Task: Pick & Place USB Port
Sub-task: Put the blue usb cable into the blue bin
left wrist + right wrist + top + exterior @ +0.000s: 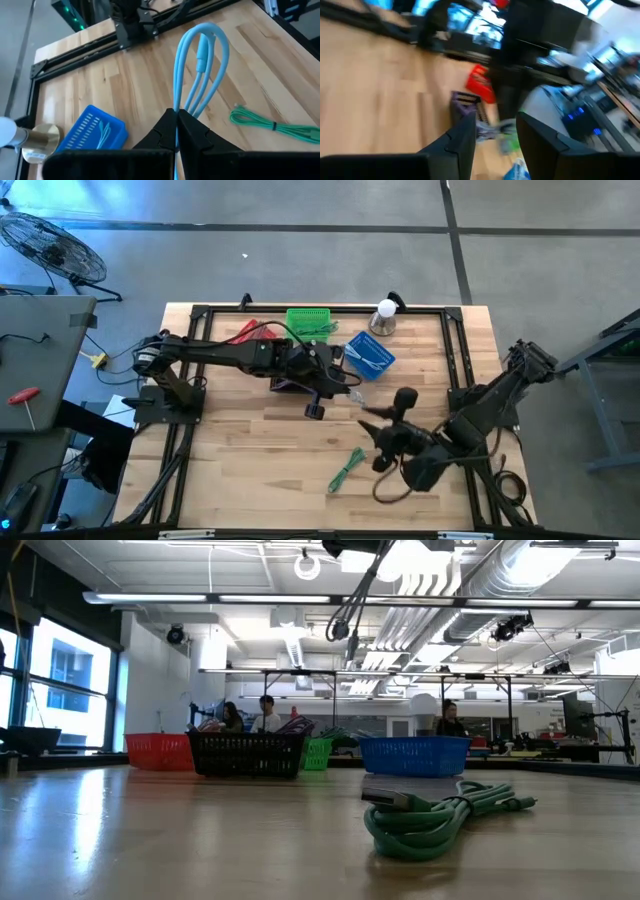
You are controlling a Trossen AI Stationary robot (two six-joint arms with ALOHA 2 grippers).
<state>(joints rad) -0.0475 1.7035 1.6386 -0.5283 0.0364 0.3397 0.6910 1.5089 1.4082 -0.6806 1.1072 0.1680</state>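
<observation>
While the left gripper (177,131) is pinched tight on a looped light-blue cable (200,70), it hangs over mid-table, just short of the blue basket (370,355). Left wrist view: fingers (162,131) meet on the loop's strands, loop sticks out ahead, and that basket already has a pale cable inside.

Left to right across the back in the high view: red basket (250,332), dark basket (290,383) mostly under the arm, green basket, blue basket, then a brass-coloured stand with a white top (383,318).

Likely step: hand the cable over to the right gripper. To do it well: keep height, centre the right fingers on the loop, close them before letting go so the loop doesn't fall.

Green cable (347,469) lies coiled on the table front, well apart from the baskets, plug end visible in the low view.

Right gripper (492,145) hovers at mid-table beside the held cable, fingers spread, holding nothing.

No readable labels or writing anywhere.
</observation>
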